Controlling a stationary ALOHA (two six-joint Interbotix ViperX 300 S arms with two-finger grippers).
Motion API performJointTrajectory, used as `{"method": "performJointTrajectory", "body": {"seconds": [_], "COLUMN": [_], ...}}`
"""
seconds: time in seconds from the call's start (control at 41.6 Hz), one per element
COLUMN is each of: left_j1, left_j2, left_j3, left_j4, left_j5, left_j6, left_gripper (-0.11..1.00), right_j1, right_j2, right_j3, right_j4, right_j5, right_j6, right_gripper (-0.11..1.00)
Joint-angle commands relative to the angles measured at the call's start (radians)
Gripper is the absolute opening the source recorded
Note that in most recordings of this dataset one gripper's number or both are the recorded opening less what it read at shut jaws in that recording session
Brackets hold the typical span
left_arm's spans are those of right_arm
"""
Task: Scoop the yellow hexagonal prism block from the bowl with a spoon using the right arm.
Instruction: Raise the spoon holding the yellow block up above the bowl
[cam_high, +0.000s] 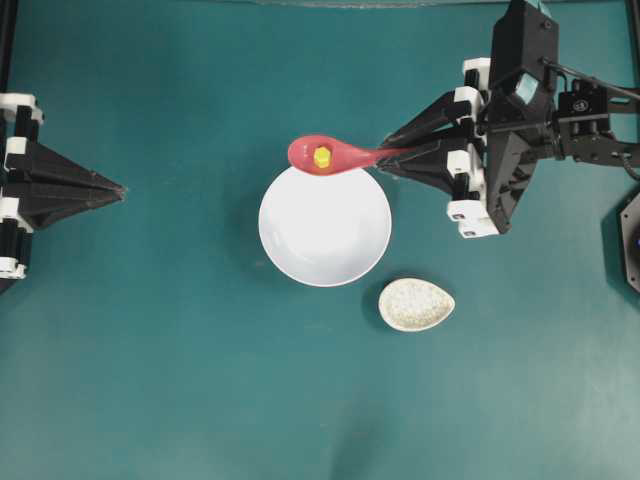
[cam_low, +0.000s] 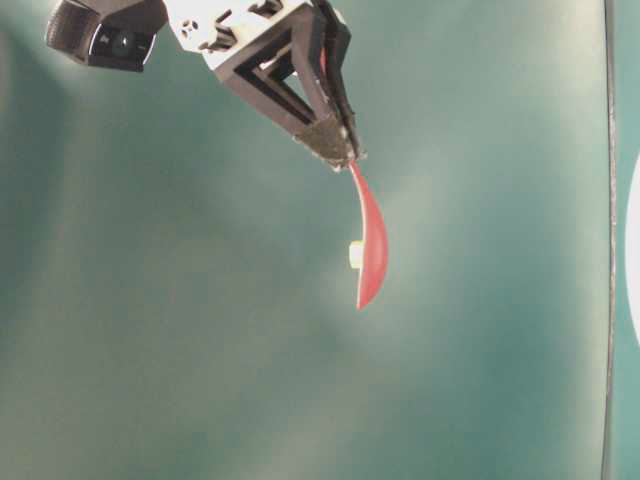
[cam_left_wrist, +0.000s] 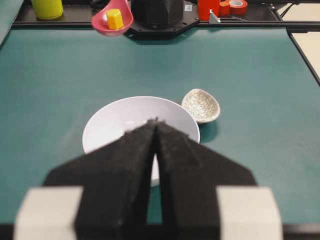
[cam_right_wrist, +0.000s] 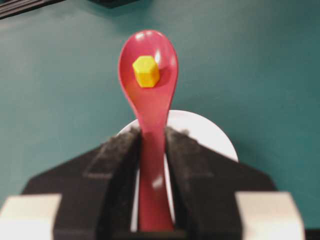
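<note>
One yellow hexagonal prism block (cam_right_wrist: 146, 71) sits in my pink-red spoon (cam_right_wrist: 149, 90), raised above the white bowl (cam_high: 325, 226). My right gripper (cam_right_wrist: 152, 145) clamps the handle; I should keep the scoop level, moving slowly.

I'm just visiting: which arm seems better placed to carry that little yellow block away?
The right: its pincer grips the spoon, with the yellow block in the scoop. The left pincer is shut, empty.
</note>
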Motion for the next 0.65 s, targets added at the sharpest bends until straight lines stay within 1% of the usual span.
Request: {"method": "performJointTrajectory", "body": {"seconds": [0.0,0.12,0.625], "left_j1": [0.002,0.002,0.002], "left_j2": [0.005,0.006,-0.003], "left_j3": [-0.023,-0.023,-0.025], "left_j4": [0.003,0.003,0.003], "left_j5": [-0.006,-0.005,0.005], "left_j6": [-0.002,-0.002,-0.014], "left_gripper": [0.01,0.01,0.01], "right_j1": [0.002,0.002,0.002], "right_j2": [-0.014,-0.014,-0.012], "right_j3": [-0.009,-0.008,-0.008], "right_j4": [-0.002,-0.008,-0.002], "right_j5": [-0.005,-0.008,-0.003], "right_j6": [-0.011,-0.015,-0.002], "right_gripper": [0.22,0.22,0.22]}}
